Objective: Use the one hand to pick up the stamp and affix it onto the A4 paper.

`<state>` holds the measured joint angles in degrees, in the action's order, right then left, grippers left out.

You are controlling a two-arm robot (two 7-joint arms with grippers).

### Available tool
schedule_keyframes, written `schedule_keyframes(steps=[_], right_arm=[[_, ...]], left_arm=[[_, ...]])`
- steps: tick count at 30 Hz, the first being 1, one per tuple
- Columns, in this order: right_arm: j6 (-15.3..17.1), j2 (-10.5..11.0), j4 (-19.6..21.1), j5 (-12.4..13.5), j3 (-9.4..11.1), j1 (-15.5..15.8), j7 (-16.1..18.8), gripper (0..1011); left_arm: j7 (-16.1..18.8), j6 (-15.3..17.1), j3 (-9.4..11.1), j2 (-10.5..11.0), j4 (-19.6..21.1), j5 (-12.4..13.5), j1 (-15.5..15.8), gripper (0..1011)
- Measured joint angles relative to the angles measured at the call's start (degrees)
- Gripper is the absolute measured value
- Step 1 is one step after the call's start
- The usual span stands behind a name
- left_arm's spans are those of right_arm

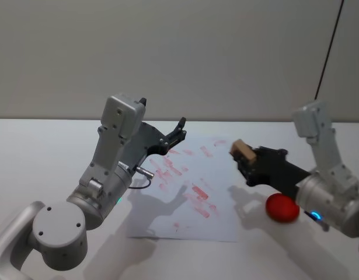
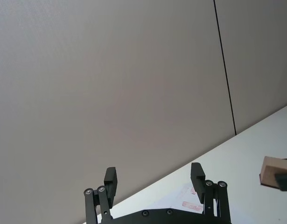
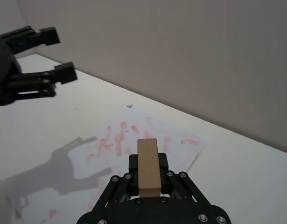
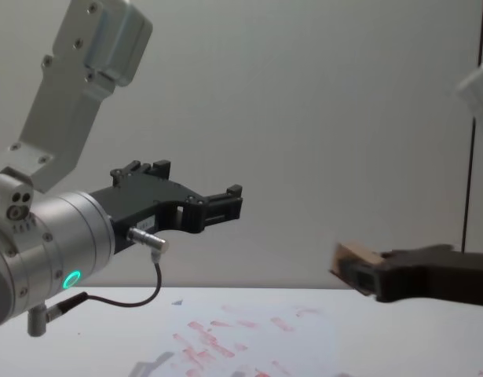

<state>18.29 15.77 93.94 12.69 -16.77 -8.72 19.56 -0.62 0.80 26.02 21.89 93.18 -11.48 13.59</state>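
Over the right edge of the A4 paper (image 1: pixel 185 192), the right end effector (image 1: pixel 248 158) hangs in the air with its black fingers closed narrowly on the stamp (image 1: pixel 243 151). The stamp is a small light-brown wooden block, and one end of it sticks out past the fingertips, towards the sheet. Seen from the chest, the stamp (image 4: pixel 355 255) and the right end effector (image 4: pixel 363 275) sit well clear of the white surface (image 1: pixel 51 151), reaching in level from the right. From the right wrist, the block (image 3: pixel 148 165) stands between the two fingers, with the A4 paper (image 3: pixel 134 135) lying beyond it.

The paper lies flat on the surface in front of the robot and carries many short red-pink imprints, thickest around its middle.

The left end effector (image 1: pixel 178 133) is raised over the far left corner of the sheet with its fingers spread wide and gripping nothing. Its shadow falls across the paper. In the left wrist view its two fingertips (image 2: pixel 198 172) stand well apart against the grey wall.

A red round object (image 1: pixel 282 208) rests on the surface just right of the paper, under the right arm
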Motion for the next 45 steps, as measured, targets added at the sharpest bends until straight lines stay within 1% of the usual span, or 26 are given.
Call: schedule_keyframes(steps=[2,5,6,9,12,13,15,16,19,26,32,37,45], right_arm=[[0.3,-0.8,-0.4,-0.3,-0.7,-0.9,2.0,220],[0.7,-1.3,-0.7,-0.6,-1.2,-1.4,3.3,220],[1.2,-1.5,-0.9,-0.9,-1.5,-1.7,4.4,220],[2.4,-2.0,-1.1,-1.6,-2.3,-2.1,6.3,220],[3.8,-2.2,-1.3,-2.5,-3.0,-2.3,7.9,220],[3.8,-2.2,-1.3,-2.5,-3.0,-2.3,7.9,220],[5.3,-2.3,-1.4,-3.6,-3.7,-2.3,9.3,220],[5.3,-2.3,-1.4,-3.6,-3.7,-2.3,9.3,220],[6.8,-2.1,-1.4,-5.2,-4.5,-2.0,10.6,220],[8.8,-1.2,-1.5,-8.0,-5.4,-1.2,11.7,220],[9.6,-0.5,-1.9,-10.2,-5.9,-0.7,11.7,220],[9.6,-0.2,-2.6,-11.5,-6.2,-0.5,11.5,220],[9.6,-0.4,-3.9,-12.6,-6.7,-0.6,11.1,220]], left_arm=[[0.0,0.0,0.0,0.0,0.0,0.0,0.0,1003],[0.0,0.0,0.0,0.0,0.0,0.0,0.0,1003],[0.0,0.0,0.0,0.0,0.0,0.0,0.0,1003],[0.0,0.0,0.0,0.0,0.0,0.0,0.0,1003],[0.0,0.0,0.0,0.0,0.0,0.0,0.0,1003],[0.0,0.0,0.0,0.0,0.0,0.0,0.0,1003],[0.0,0.0,0.0,0.0,0.0,0.0,0.0,1003],[0.0,0.0,0.0,0.0,0.0,0.0,0.0,1003],[0.0,0.0,0.0,0.0,0.0,0.0,0.0,1003],[0.0,0.0,0.0,0.0,0.0,0.0,0.0,1003],[0.0,0.0,0.0,0.0,0.0,0.0,0.0,1003],[0.0,0.0,0.0,0.0,0.0,0.0,0.0,1002],[0.0,0.0,0.0,0.0,0.0,0.0,0.0,1003]])
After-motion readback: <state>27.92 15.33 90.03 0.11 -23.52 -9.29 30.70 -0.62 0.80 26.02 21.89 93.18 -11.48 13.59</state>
